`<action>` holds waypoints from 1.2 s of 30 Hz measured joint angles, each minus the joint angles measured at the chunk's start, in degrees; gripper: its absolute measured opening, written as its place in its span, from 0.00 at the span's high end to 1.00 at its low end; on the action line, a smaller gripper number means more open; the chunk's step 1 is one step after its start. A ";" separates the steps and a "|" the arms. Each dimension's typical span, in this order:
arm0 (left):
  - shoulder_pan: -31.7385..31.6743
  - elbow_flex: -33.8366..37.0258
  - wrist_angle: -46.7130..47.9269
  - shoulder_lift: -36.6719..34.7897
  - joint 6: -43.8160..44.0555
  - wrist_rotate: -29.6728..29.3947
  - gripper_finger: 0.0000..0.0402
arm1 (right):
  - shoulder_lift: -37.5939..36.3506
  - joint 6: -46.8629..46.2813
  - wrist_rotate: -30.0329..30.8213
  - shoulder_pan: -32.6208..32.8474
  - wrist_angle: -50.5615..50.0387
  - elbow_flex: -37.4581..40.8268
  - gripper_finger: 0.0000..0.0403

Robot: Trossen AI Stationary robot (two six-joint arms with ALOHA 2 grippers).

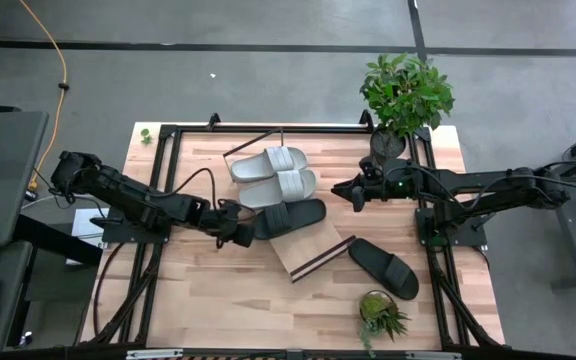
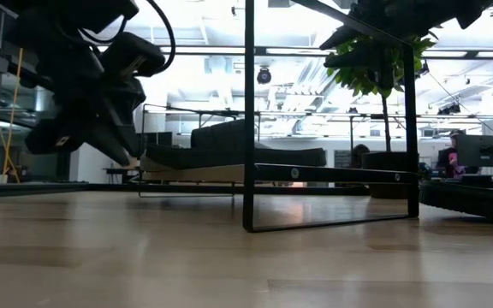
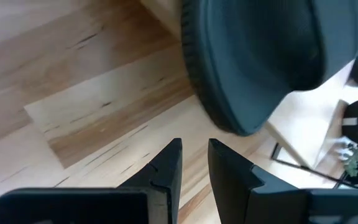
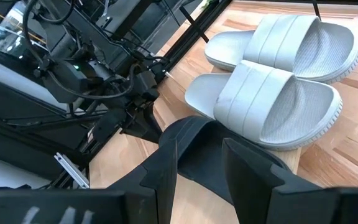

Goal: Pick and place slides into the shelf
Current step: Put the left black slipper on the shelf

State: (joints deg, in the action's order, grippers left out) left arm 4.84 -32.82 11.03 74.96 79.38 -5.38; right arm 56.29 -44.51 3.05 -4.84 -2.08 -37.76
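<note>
The dark left gripper [image 1: 240, 226], fingers nearly pressed together and pinching nothing, sits left of centre by one black rubber slide [image 1: 290, 217]. Two light grey rubber slides [image 1: 278, 175] and that black one lie on the long light-wood shelf [image 1: 313, 256] at centre. The right gripper [image 1: 349, 190] hovers right of them, fingers spread. A second black slide [image 1: 383, 267] rests on the wooden surface [image 1: 218, 290], lower right.
</note>
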 joint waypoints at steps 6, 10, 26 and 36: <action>0.00 0.00 -0.73 0.00 0.81 -0.75 0.83 | 0.00 0.00 0.00 0.00 -0.06 0.00 0.71; 0.02 0.00 -0.75 0.00 1.61 -1.60 0.83 | 0.00 0.01 0.00 0.00 -0.11 0.00 0.71; 0.03 0.00 -2.71 0.00 2.02 -3.00 0.83 | 0.00 0.18 0.00 0.00 -0.34 0.00 0.71; 0.04 0.00 -2.67 -0.01 2.07 -3.91 0.83 | 0.00 0.83 0.00 0.02 -0.34 0.00 0.71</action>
State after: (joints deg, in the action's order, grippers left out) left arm 4.89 -32.82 8.36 74.95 81.45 -9.29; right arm 56.29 -43.68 3.05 -4.82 -2.42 -37.76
